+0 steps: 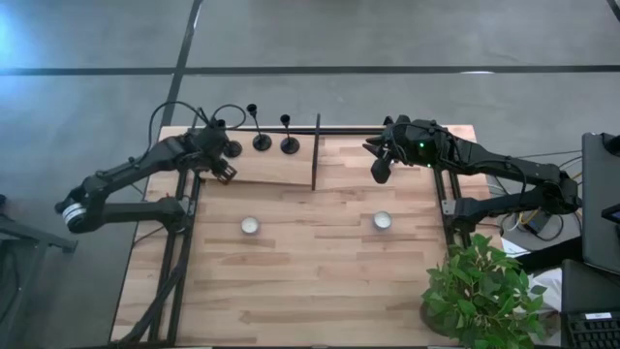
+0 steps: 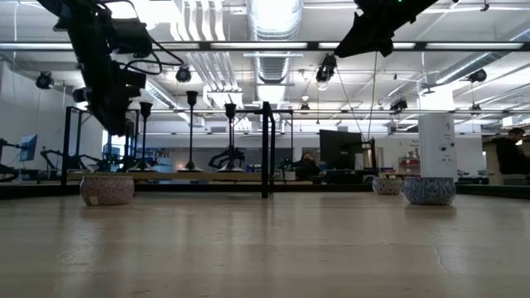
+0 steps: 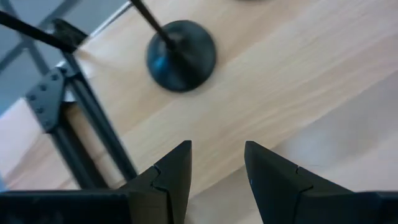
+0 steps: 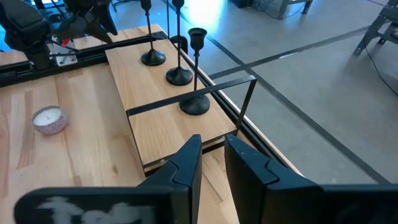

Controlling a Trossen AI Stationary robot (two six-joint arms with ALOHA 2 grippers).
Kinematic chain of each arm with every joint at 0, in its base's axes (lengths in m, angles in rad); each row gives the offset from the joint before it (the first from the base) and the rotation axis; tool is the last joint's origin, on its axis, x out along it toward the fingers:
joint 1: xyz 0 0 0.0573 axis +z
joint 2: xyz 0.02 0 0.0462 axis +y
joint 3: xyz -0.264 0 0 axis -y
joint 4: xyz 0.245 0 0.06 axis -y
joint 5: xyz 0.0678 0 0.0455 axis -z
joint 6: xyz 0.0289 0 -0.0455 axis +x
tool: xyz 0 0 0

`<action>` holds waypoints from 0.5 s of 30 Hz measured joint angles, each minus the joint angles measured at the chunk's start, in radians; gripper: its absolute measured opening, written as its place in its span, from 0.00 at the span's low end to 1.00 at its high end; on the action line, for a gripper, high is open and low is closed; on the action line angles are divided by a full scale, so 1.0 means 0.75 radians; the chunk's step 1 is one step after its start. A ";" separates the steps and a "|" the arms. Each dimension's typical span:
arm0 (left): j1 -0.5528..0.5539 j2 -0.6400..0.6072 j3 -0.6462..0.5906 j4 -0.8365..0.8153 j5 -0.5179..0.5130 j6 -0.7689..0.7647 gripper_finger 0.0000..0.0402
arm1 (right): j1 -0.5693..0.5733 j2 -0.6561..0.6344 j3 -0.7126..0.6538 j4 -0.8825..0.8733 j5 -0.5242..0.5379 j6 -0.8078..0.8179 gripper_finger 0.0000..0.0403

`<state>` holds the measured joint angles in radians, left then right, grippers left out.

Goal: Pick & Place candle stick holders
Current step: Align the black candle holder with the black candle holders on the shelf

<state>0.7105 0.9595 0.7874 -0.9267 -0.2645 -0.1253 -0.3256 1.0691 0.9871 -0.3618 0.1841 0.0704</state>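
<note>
We count three candle stick holders standing upright in a row on a raised wooden board (image 1: 266, 165) at the far left part of the table (image 1: 320, 281). The left holder (image 1: 232, 148) sits nearest the table's left frame, the middle holder (image 1: 262, 142) next to it, the right holder (image 1: 290, 144) closest to the thin black upright divider (image 1: 316, 152).

Left gripper (image 1: 225, 171): hovers over the board just in front of the left holder, not touching it. Through its wrist camera we see the two fingers (image 3: 174, 177) parted by a modest gap with nothing between them; the left holder's round base (image 3: 181, 55) lies just ahead of the fingertips, stem rising out of frame.

Right gripper (image 1: 381, 170): raised above the table on the other side of the divider, well apart from the holders. Its fingers (image 4: 186, 163) stand narrow, a slim gap showing, empty. From its wrist we see all three holders lined up on the board beyond the tips.

Two tealights rest on the open table nearer us: one left (image 1: 250, 226), one right (image 1: 382, 221). A potted plant (image 1: 480, 291) sits at the near right corner.
</note>
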 joint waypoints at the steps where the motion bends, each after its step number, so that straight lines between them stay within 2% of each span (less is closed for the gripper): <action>1: 0.000 -0.008 0.005 -0.003 0.020 -0.007 0.38 | 0.000 0.000 0.000 0.000 0.000 0.000 0.16; 10: 0.000 -0.091 0.114 -0.053 0.076 -0.021 0.38 | 0.000 0.000 0.000 0.000 0.000 0.000 0.19; 15: 0.000 -0.127 0.183 -0.077 0.220 -0.047 0.38 | 0.000 0.000 0.000 0.000 0.001 0.000 0.21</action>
<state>0.7105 0.8642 0.9246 -0.9842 -0.0992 -0.1609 -0.3256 1.0691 0.9871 -0.3618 0.1844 0.0704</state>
